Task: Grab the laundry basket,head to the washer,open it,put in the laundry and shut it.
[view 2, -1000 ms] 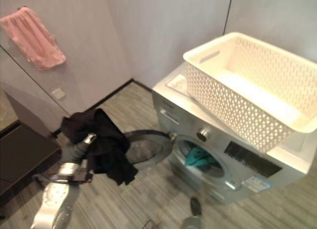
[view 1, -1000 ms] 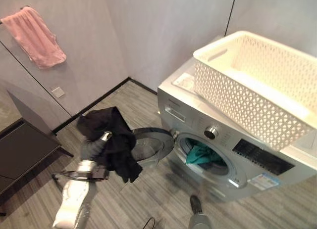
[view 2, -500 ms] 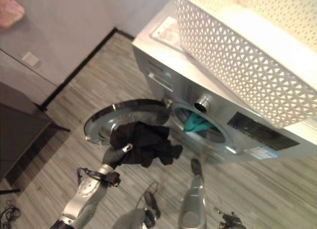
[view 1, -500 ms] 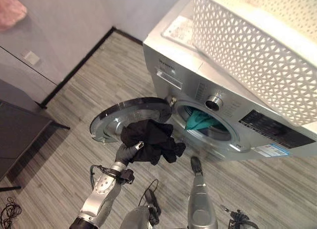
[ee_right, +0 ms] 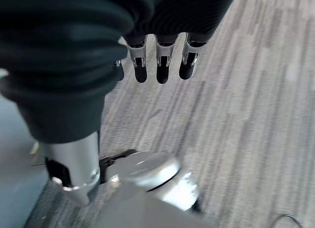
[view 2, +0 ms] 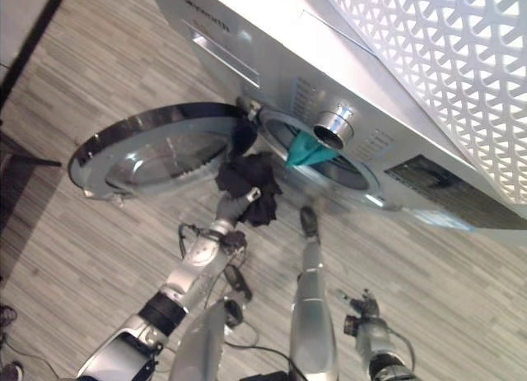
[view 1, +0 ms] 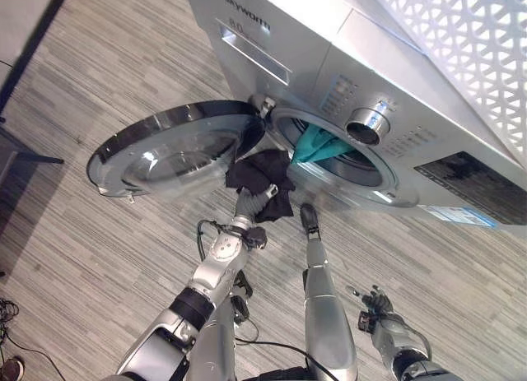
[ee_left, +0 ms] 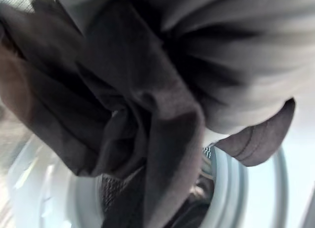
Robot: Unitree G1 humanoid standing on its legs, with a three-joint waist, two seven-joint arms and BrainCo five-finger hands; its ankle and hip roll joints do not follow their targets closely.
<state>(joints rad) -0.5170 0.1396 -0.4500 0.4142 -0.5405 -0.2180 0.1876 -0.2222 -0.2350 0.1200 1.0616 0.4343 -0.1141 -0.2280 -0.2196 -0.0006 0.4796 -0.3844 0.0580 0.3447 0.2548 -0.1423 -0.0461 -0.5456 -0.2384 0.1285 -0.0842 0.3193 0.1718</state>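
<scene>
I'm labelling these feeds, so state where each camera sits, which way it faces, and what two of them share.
Left eye view: on the head, looking down at the washer, its open door and the left hand shut on the black garment.
Right eye view: beside it, same scene; right hand low by the floor.
Left wrist view: on the left wrist, facing the drum opening past the garment.
Right wrist view: on the right wrist, facing the floor past relaxed fingers.
Shared: both eye views show the teal cloth hanging from the drum.

Home laundry spot: front-load washer (view 1: 346,76) w/ round door (view 1: 177,146) swung open just beside left hand (view 1: 251,202), white lattice basket (view 1: 469,44) on top, grey wood-look plank floor (view 1: 99,249) below.
</scene>
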